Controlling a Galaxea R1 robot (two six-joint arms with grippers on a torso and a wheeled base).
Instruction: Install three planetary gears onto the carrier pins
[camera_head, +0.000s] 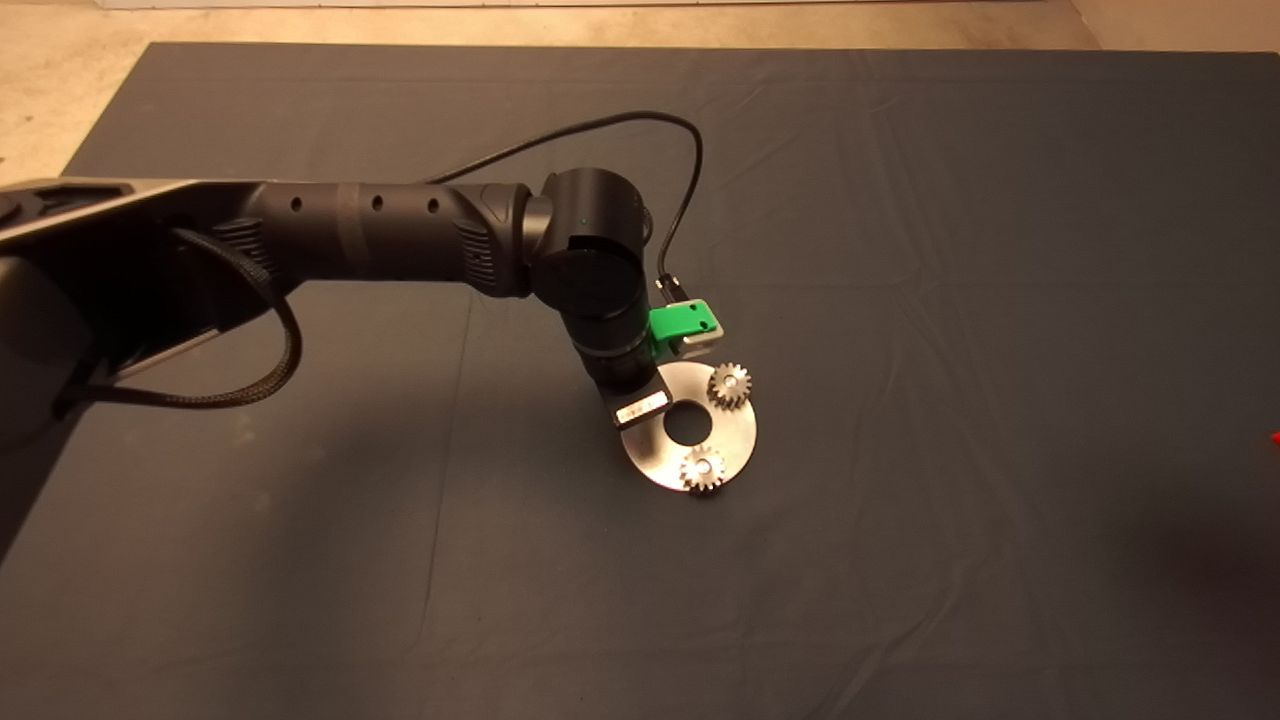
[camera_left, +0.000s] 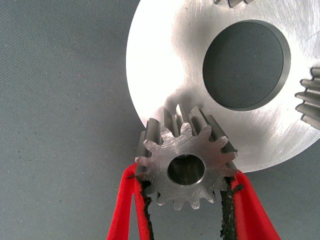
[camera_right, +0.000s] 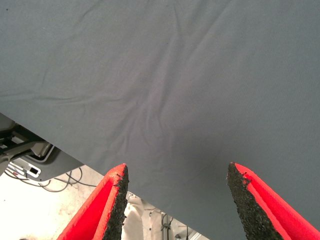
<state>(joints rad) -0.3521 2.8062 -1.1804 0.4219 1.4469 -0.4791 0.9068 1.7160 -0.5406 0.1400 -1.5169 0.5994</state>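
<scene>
The shiny round disc (camera_head: 735, 435) lies mid-mat with its central hole (camera_head: 687, 424). Two planetary gears (camera_head: 730, 385) (camera_head: 703, 468) sit on carrier pins, whose tops show as bright centres. My left arm (camera_head: 600, 330) reaches in over the disc's left rim and hides its own fingers there. In the left wrist view my left gripper (camera_left: 185, 176) is shut on a third gear (camera_left: 186, 150), held flat by its teeth over the edge of the disc (camera_left: 170, 75). I cannot tell whether a pin sits in its bore. My right gripper (camera_right: 175, 195) is open above bare mat.
The dark mat (camera_head: 950, 250) spreads wide around the disc, with creases on the right. A red fingertip (camera_head: 1275, 437) peeks in at the right edge. Past the mat's edge in the right wrist view lie floor and cables (camera_right: 30, 172).
</scene>
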